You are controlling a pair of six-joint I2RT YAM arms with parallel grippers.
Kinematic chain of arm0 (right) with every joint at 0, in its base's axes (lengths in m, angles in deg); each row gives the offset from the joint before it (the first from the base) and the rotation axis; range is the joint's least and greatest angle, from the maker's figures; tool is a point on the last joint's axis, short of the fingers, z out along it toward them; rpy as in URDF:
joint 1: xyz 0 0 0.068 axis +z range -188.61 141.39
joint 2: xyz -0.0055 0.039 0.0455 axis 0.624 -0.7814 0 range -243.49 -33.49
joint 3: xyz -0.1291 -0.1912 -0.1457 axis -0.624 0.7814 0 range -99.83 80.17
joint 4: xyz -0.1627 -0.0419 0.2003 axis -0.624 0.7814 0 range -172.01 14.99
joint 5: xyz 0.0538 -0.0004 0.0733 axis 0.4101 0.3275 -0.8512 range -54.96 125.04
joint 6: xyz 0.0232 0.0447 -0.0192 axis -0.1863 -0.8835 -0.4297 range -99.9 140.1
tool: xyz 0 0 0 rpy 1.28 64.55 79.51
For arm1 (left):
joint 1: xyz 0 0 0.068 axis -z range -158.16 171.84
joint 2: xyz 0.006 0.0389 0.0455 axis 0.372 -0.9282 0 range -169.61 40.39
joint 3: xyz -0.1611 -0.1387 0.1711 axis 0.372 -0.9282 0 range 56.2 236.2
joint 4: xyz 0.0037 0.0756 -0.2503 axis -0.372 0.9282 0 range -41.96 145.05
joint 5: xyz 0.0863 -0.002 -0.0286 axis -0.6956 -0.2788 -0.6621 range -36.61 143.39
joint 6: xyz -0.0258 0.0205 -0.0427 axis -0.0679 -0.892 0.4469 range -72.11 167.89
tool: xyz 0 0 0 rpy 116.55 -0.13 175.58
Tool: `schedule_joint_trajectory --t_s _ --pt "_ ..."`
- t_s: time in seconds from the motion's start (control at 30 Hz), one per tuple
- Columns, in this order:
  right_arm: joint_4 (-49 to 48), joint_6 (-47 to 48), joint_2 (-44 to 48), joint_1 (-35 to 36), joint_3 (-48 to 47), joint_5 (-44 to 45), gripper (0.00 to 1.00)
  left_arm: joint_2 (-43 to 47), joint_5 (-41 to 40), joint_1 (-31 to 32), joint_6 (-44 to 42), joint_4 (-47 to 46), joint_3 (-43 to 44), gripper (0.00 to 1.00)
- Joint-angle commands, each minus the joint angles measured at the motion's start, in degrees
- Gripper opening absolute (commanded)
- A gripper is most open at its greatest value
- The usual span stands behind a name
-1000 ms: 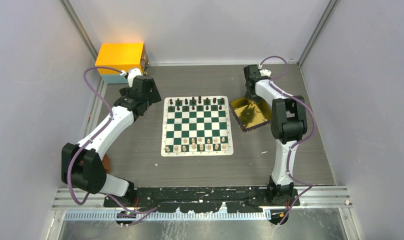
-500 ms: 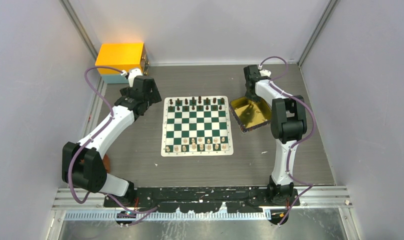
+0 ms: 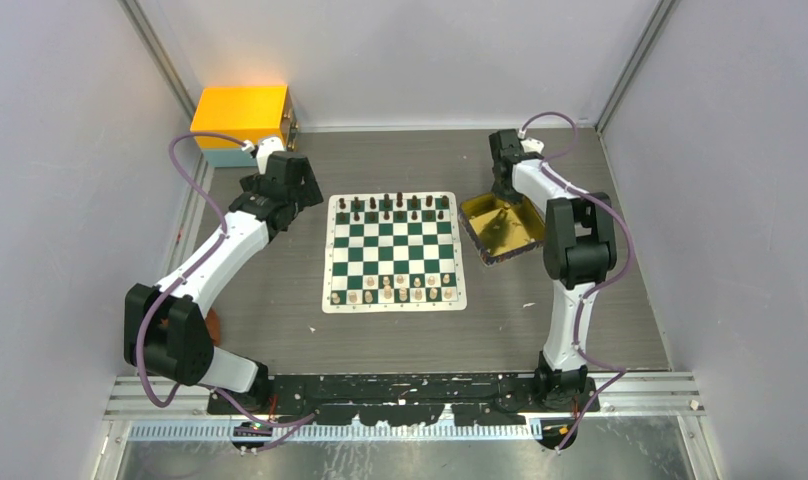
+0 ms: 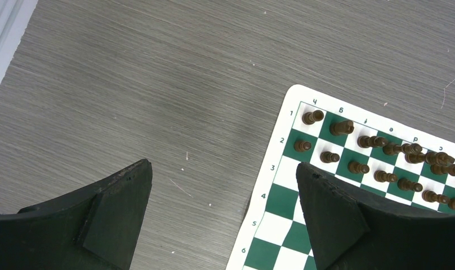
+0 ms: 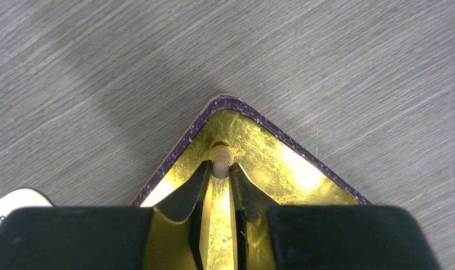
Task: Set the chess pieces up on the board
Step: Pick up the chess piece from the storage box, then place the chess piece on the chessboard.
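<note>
The right arm [image 3: 577, 240] has nudged slightly over the gold tray [image 5: 270, 130]; nothing else has shifted. The right fingers [image 5: 200, 183] pinch narrow on a pale chess piece [image 5: 221, 159] in the tray's corner, off the board [image 3: 395, 250], so a lift looks next. The left fingers [image 4: 118, 191] hang wide above the desk [image 4: 129, 84].

The green-and-white checked board [image 3: 395, 250] carries dark brown chess pieces [image 4: 342, 127]; the gold tray [image 5: 264, 152] holds 1 tan piece [image 5: 220, 157].
</note>
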Motion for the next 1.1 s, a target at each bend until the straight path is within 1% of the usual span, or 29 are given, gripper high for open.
schedule_joint_trajectory --t_s 0.0,0.17,0.27,0.5,0.63,0.87,1.07 --pt "-0.6 1.9 7.2 1.6 0.3 0.7 0.00 2.1 -1.0 -0.4 0.1 -2.4 2.6 0.99" --pt "0.4 5.2 11.2 7.1 0.3 1.7 0.00 3.1 -1.2 -0.4 0.1 -1.8 3.0 0.99" --pt "2.4 6.6 12.8 11.2 -0.7 0.3 0.00 3.9 -1.5 -0.5 0.0 -1.2 3.0 0.99" --pt "6.9 8.5 14.4 24.1 -4.2 -2.5 0.01 6.1 -1.3 -1.6 1.1 -0.4 1.6 0.99" --pt "9.0 9.1 13.4 31.3 -6.8 -3.2 0.01 7.3 -1.3 -2.0 1.6 0.0 0.6 0.99" --pt "12.0 10.0 9.4 40.8 -12.4 -4.7 0.00 8.9 -1.7 -2.5 2.1 1.1 0.0 0.99" --pt "13.6 10.4 5.6 45.8 -15.8 -5.7 0.00 10.3 -2.1 -3.0 2.1 1.4 -0.3 1.00"
